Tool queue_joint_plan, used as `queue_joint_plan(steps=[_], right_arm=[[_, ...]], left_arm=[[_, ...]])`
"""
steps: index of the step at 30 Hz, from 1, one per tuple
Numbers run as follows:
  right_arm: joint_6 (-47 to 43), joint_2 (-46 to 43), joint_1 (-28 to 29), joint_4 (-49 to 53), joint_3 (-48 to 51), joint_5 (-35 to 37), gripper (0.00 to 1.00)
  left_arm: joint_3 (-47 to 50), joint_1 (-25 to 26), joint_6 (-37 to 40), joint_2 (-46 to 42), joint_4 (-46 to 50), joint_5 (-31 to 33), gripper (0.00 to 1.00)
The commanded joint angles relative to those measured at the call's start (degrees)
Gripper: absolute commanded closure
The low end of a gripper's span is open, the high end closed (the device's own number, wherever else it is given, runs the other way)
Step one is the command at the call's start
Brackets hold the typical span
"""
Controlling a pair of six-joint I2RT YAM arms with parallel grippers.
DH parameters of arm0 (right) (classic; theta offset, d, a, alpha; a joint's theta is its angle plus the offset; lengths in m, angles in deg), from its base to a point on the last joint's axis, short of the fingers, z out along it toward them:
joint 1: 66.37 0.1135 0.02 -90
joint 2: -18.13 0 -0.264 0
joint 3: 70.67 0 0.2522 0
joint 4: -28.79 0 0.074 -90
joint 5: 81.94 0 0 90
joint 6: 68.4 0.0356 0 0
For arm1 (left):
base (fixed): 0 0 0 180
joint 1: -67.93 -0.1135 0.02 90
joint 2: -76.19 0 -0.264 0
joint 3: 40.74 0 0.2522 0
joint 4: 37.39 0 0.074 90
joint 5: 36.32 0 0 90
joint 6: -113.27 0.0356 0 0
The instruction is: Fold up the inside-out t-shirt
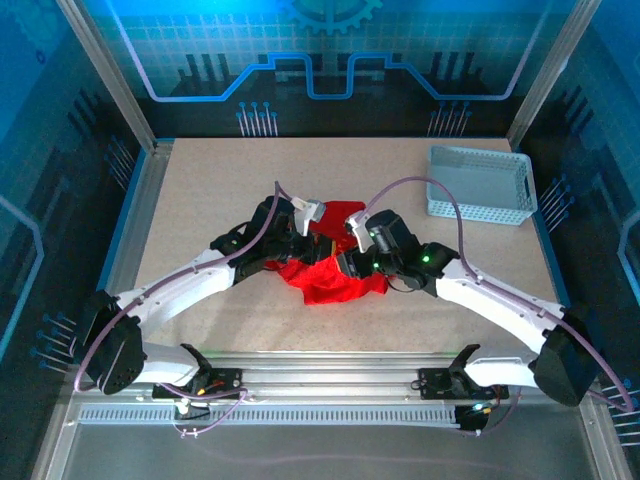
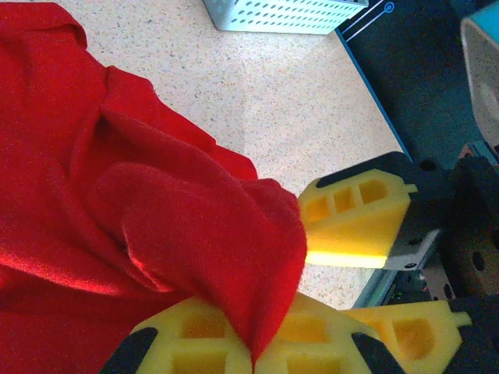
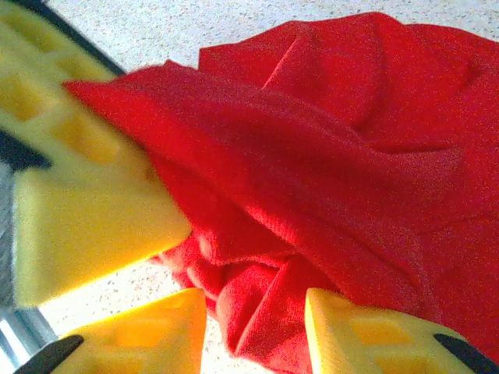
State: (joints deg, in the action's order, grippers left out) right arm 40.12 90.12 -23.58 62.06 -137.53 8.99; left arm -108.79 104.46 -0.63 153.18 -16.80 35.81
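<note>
**Overhead view.** A bright red t-shirt point(image 1: 335, 278) of soft cloth lies crumpled in a heap at the centre of the beige speckled bench point(image 1: 215, 190). It sits between two white arms that reach in from 8 o'clock and 4 o'clock. A pale blue rectangular basket point(image 1: 480, 185) of perforated plastic stands well apart from the heap, at 2 o'clock from it near the far right corner.

**Left wrist view.** The left gripper point(image 2: 253, 354) is closed. Its yellow fingers point(image 2: 187, 343) pinch a fold of the t-shirt, which rises from between them toward 11 o'clock. Two yellow fingers of the other arm lie at 3 o'clock, just beside the fold and spread apart.

**Right wrist view.** The right gripper point(image 3: 256, 327) stands partly open and clamps nothing. A bunched edge of the t-shirt lies in the gap, against the finger at 5 o'clock and apart from the finger at 7 o'clock. A blurred yellow finger of the left gripper sits at 9 o'clock, touching the cloth.
</note>
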Motion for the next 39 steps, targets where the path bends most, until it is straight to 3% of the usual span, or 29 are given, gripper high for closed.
queue_joint_plan(steps=[1, 9, 17, 25, 33, 36, 39], right_arm=[[1.17, 2.05, -0.14, -0.81, -2.32, 1.38, 0.61], [0.07, 3.47, -0.16, 0.79, -2.78, 5.59, 0.73], [-1.41, 0.57, 0.36, 0.45, -1.73, 5.53, 1.00], [-7.21, -12.03, 1.38, -4.35, 5.07, 0.04, 1.00], [-4.64, -15.70, 0.36, -7.59, 8.61, -0.34, 1.00], [-3.76, -15.18, 0.34, -9.21, 10.00, -0.38, 1.00], [-3.67, -14.13, 0.76, -9.37, 11.09, -0.80, 1.00]], left_arm=[[-1.53, -0.20, -0.05, -1.14, -0.69, -1.20, 1.00], [-1.62, -0.49, 0.24, -1.49, -0.49, -1.01, 1.00], [-1.77, -2.32, -0.69, -0.90, -0.96, -0.89, 1.00], [-9.23, -7.18, -2.76, 7.93, 7.25, 2.79, 0.97], [-18.18, -7.16, -0.32, 17.14, 22.20, 13.02, 0.60], [-13.39, -6.29, 1.22, 11.58, 20.00, 15.04, 0.39], [-8.08, -4.41, 1.41, 3.72, 16.46, 13.76, 0.28]])
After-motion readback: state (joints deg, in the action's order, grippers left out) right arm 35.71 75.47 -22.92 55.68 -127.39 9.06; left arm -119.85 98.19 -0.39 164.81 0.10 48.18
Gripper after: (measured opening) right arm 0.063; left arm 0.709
